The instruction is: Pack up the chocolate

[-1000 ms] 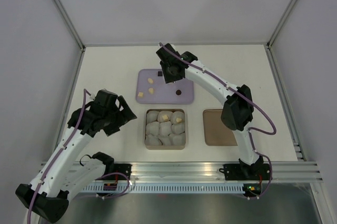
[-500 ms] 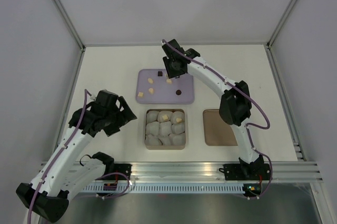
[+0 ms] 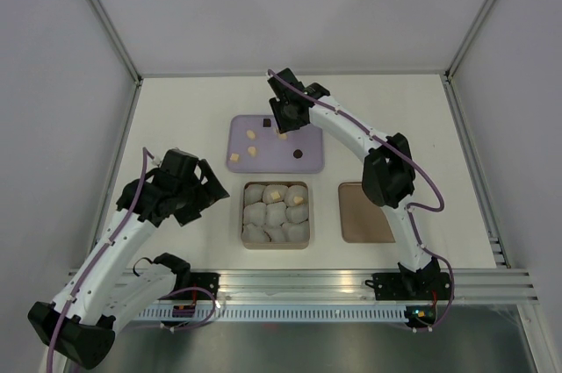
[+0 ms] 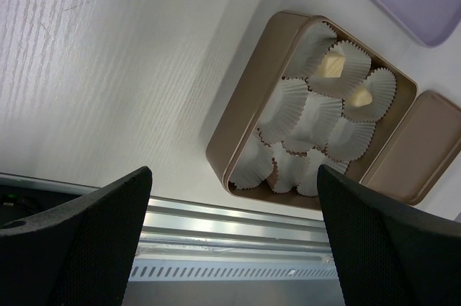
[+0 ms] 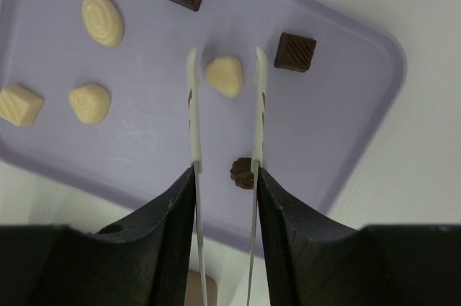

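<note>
A purple tray (image 3: 309, 161) holds loose chocolates: several cream pieces (image 3: 252, 151) and dark ones (image 3: 297, 153). My right gripper (image 3: 284, 125) hovers over the tray's far side. In the right wrist view it (image 5: 226, 63) is open, its thin fingers (image 5: 192, 68) straddling a cream chocolate (image 5: 225, 75) without touching it. Dark squares (image 5: 294, 51) and a round dark piece (image 5: 243, 173) lie nearby. A tan box (image 3: 275, 242) of white paper cups holds two cream chocolates (image 3: 274, 195). My left gripper (image 3: 206, 190) is open and empty, left of the box (image 4: 238, 140).
The flat brown lid (image 3: 363, 212) lies right of the box. White enclosure walls stand on the left, right and back. A metal rail (image 3: 299, 281) runs along the near table edge.
My right gripper has shifted slightly over the tray's far side, and the cream chocolate under it now shows. The left arm has not moved.
</note>
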Tool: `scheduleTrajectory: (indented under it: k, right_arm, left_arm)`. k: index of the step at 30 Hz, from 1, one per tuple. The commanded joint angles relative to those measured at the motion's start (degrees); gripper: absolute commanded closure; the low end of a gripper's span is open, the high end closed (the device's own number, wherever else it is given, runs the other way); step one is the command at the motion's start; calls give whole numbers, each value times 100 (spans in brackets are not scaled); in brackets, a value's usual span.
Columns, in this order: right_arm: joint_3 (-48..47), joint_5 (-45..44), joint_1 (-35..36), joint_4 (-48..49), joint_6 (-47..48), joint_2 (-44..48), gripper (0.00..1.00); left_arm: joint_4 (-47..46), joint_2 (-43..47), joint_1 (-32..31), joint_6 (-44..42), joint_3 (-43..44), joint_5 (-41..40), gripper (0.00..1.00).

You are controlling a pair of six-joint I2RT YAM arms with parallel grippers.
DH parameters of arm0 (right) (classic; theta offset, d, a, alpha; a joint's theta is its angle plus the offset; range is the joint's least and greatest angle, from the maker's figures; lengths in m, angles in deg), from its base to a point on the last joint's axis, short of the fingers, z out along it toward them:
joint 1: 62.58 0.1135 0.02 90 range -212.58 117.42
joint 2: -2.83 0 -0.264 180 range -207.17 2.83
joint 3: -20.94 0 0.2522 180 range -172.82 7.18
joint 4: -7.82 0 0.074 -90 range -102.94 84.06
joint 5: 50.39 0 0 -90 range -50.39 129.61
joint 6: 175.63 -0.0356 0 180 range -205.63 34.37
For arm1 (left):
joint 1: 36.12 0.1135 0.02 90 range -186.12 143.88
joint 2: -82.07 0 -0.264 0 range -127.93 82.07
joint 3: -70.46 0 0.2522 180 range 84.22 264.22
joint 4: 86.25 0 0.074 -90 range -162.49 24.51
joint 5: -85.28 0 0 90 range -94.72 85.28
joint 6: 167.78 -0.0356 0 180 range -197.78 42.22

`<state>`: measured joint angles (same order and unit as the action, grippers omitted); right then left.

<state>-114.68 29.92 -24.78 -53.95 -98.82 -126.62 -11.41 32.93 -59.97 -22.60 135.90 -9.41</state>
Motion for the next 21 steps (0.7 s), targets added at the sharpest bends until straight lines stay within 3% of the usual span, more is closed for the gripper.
scheduleTrajectory:
  k: [1, 21]
  right_arm:
    - [-48, 21, 8, 72, 97, -10, 56]
    - [-13, -41, 8, 37, 62, -186, 59]
  left_arm:
    - [-175, -25, 13, -60, -18, -111, 0]
    - [-193, 10, 21, -95, -53, -111, 0]
